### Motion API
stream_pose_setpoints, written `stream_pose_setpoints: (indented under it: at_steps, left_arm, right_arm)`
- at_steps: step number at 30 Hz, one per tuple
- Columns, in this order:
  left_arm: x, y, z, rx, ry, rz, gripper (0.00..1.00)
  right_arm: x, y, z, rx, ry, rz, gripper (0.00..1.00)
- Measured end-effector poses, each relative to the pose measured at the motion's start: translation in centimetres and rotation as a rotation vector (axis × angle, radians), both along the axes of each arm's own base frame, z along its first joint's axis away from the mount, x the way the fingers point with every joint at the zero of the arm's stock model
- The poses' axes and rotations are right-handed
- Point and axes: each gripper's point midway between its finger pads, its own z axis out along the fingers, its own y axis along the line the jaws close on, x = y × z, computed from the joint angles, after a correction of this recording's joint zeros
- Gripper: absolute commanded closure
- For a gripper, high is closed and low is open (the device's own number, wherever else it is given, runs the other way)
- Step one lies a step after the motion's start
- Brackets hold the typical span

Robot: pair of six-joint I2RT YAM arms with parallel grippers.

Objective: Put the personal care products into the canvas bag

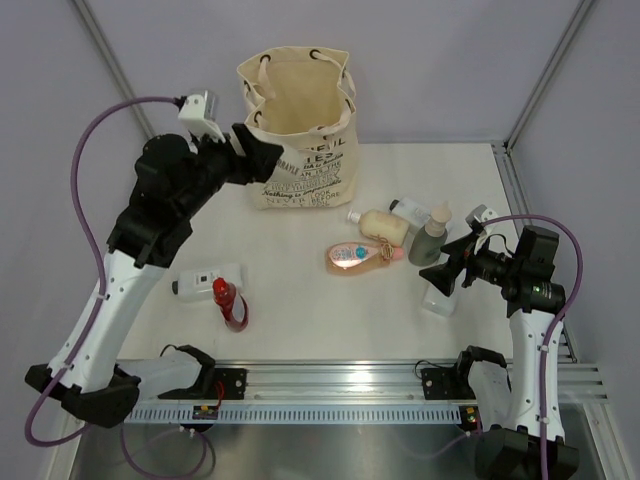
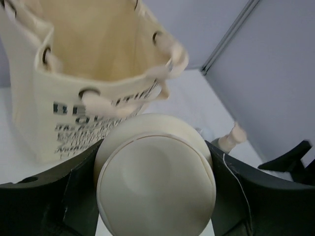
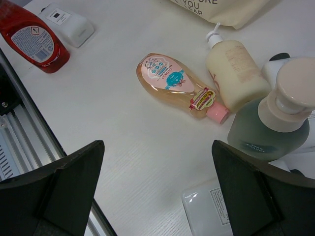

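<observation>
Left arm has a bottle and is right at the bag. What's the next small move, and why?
Probably ease the left gripper up and forward over the open mouth of the canvas bag before releasing. Its jaws are shut on a cream bottle, which in the left wrist view appears short of the rim, in front of the lettered wall rather than above the opening.

A white table (image 1: 300,320) has pale grey walls (image 1: 430,60) behind and beside it. A metal rail (image 1: 340,380) runs along its near edge. Metal posts (image 1: 545,75) stand at the far corners.
</observation>
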Motion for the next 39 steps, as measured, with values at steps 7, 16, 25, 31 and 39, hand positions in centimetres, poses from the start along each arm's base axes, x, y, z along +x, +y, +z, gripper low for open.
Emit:
stream_pose_setpoints:
  at_steps: [7,16,25,31,39]
  left_arm:
    - [7.5,-1.9,10.5,-0.186,-0.124,0.041,1.00]
    - [22.7,-2.8,4.4,-0.254,-0.045,0.189,1.00]
    - [29.0,-5.7,-13.2,0.003,0.217,0.208,0.94]
    - [28.0,-8.1,-16.4,0.142,0.233,0.145,0.64]
    - [28.3,-8.3,-17.5,0.175,0.227,0.136,0.07]
  right_arm:
    - [0.0,0.0,-0.1,0.001,0.001,0.000,0.00]
    - [-0.1,0.0,-0.2,0.001,0.003,0.000,0.01]
    - [-0.4,0.1,0.0,-0.005,-0.015,0.000,0.01]
    - [-0.3,0.1,-0.1,-0.004,-0.010,-0.001,0.01]
    - [-0.2,0.0,-0.3,-0.002,0.001,-0.003,0.00]
